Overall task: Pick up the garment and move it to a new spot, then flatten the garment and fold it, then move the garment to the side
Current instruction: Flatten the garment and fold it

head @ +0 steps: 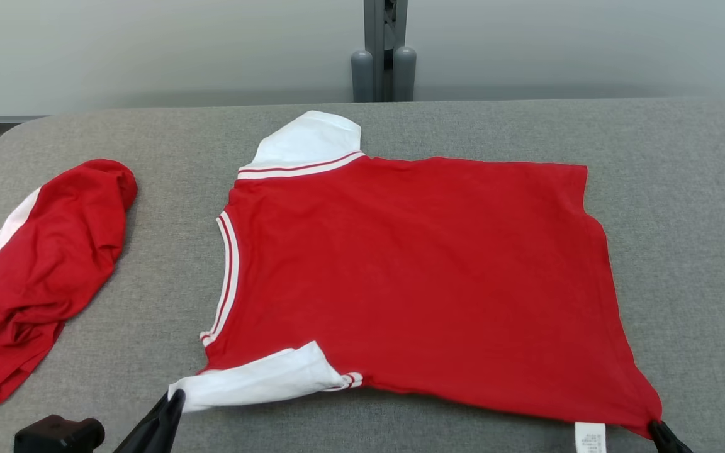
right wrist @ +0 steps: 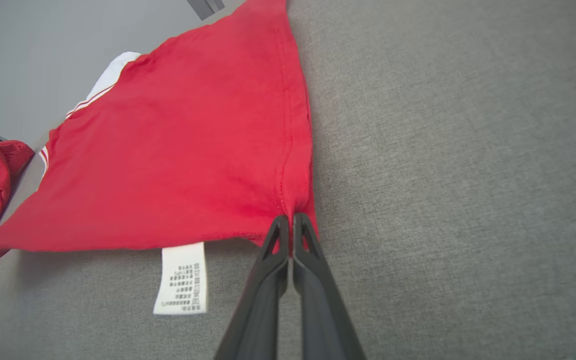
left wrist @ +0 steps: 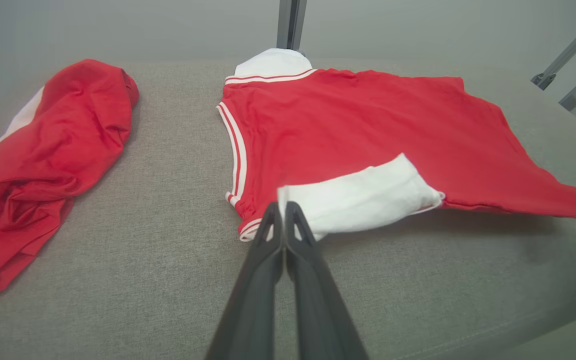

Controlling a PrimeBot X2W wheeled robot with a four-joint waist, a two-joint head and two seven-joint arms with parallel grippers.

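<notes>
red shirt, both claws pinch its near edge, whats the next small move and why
Probably lower the near edge to the table and let go, laying the red shirt flat. The left claw is shut on the white sleeve, the right claw is shut on the hem corner, and the body lies fairly flat on the grey table.

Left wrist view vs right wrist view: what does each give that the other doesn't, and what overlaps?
Left wrist view: left gripper, fingers shut on the near white sleeve; the striped neckline trim and most of the crumpled second garment.
Right wrist view: right gripper, fingers shut on the hem corner; the side seam; the print on the care label.
Both: the red garment spread on the grey table, its far white sleeve, the label, part of the second garment.
</notes>
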